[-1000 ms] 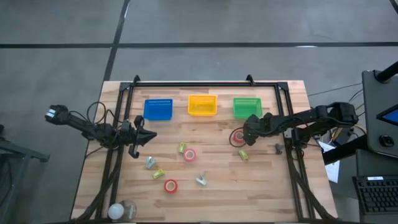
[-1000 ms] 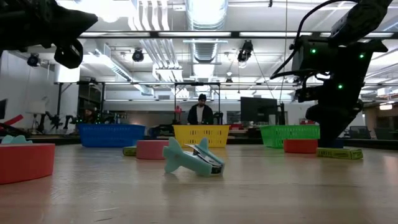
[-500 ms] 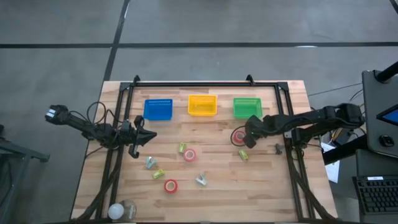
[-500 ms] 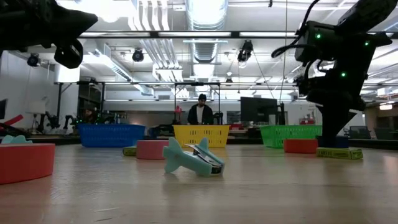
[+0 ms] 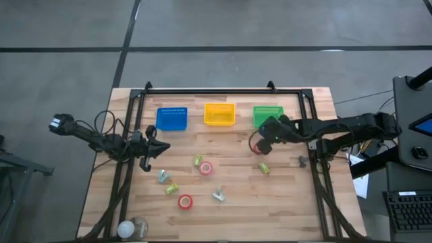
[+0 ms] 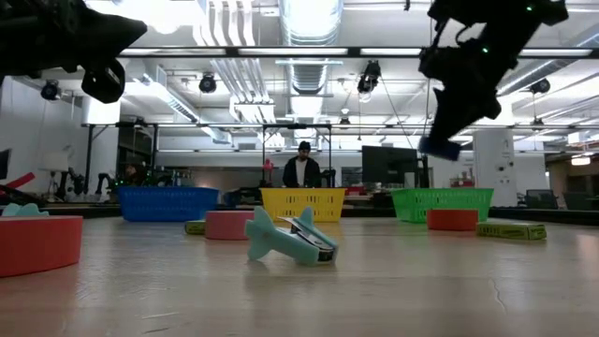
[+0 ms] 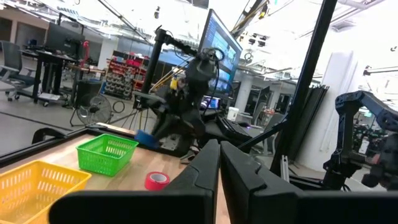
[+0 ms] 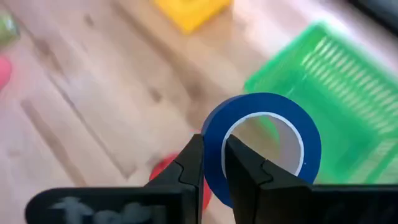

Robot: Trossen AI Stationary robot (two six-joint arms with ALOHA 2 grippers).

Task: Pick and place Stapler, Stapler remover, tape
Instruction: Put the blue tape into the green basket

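My right gripper is shut on a blue roll of tape, up in the air just in front of the green basket. In the low view the roll hangs well above the table. A red tape roll lies flat on the table below the gripper. Two more red rolls lie mid-table. My left gripper is shut and empty, in the air at the table's left. My right gripper pinches the blue roll's ring wall between its two fingers, one finger in the centre hole and one outside. The roll is lifted clear of the table, and its hole faces the wrist camera.
Blue, yellow and green baskets stand in a row at the far side. Small yellow-green pieces and teal pieces lie scattered mid-table. A person stands beyond the table.
My right gripper has risen from the table and gone toward the far edge and the green basket, carrying the blue roll from table height up into the air. The red roll beside it has stayed on the table.
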